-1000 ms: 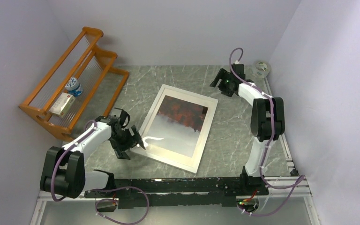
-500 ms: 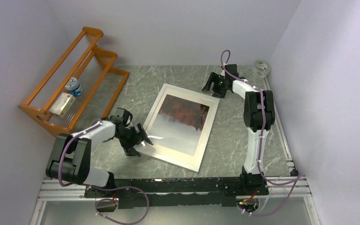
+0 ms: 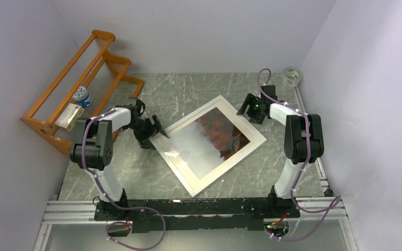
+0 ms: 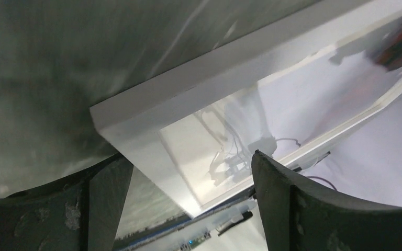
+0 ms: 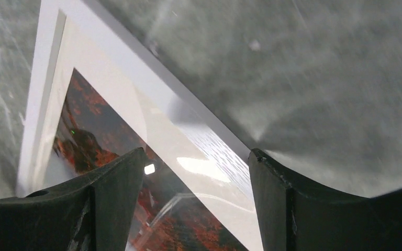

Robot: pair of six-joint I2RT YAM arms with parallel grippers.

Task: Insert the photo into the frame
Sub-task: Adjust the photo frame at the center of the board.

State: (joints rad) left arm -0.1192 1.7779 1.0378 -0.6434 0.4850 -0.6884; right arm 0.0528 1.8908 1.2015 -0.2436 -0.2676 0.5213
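Widely open, left tool straddling frame corner

Pale lilac walls close in a grey marbled desk under even light. An orange wooden rack leans by the left wall, holding a small box and a blue-lidded jar. A tape roll sits in the far right corner.

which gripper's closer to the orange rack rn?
Left. The left gripper sits at the frame's left corner, a short way right of the orange rack. The right gripper is at the frame's far-right edge, across the frame from the rack.
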